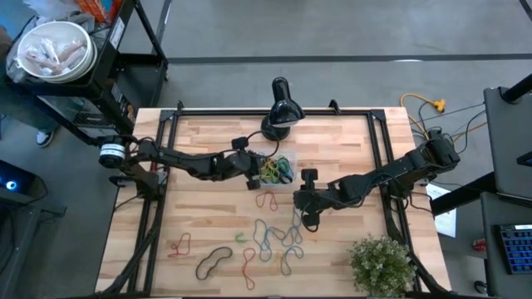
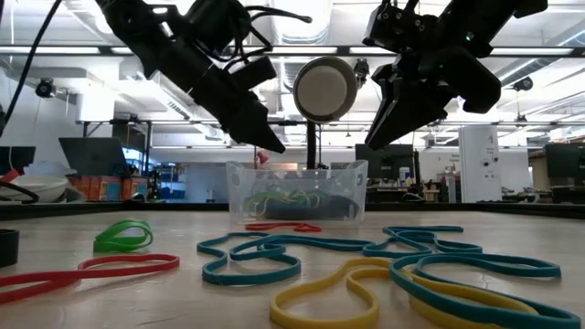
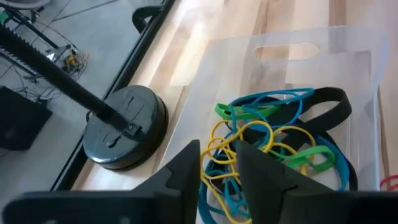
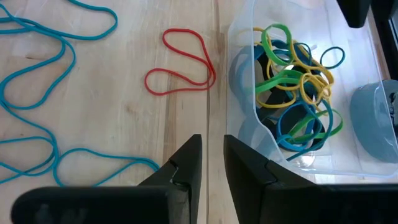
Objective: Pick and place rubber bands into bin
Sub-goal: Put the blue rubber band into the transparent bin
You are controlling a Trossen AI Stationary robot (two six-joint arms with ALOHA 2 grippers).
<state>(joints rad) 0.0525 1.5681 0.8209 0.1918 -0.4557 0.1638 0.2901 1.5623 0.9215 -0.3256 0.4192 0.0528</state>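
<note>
The left gripper (image 3: 219, 163) hovered over the bin (image 3: 357, 56), jaws slightly parted and empty, rubber bands (image 3: 273, 146) heaped directly below. Withdrawal should be vertical, avoiding snagged loops. The right gripper (image 4: 212, 158), narrowly parted and empty, waited beside the bin near a red band (image 4: 180, 62).

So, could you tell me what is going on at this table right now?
Two robot arms are sorting rubber bands into a clear bin. The left end effector hangs over the bin, fingers slightly apart, above the bands already inside. The right end effector hovers over the table beside the bin, near a red band, holding nothing. Many bands are not yet binned.
</note>
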